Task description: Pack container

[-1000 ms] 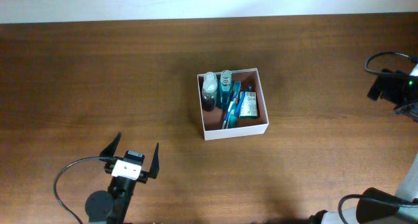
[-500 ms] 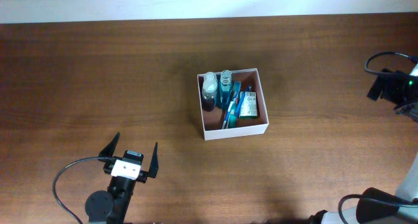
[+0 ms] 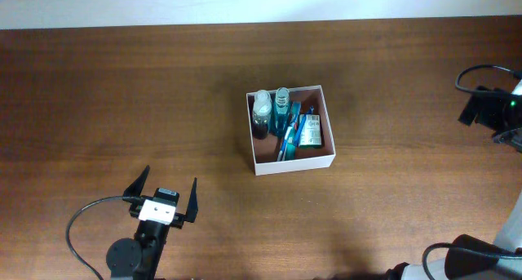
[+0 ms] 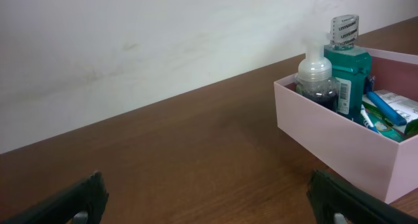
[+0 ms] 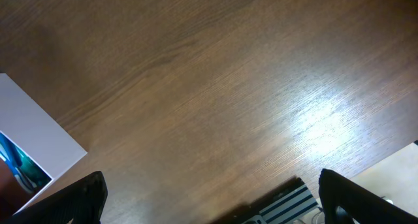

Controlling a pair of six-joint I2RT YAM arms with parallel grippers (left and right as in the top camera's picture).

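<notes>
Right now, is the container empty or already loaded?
Loaded. The container holds a dark pump bottle and a teal bottle, both upright, with a green-and-white packet lying beside them.

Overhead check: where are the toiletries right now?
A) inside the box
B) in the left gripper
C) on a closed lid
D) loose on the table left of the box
A: the pump bottle and teal bottle stand inside the container, and the left gripper is open, holding nothing.
</notes>
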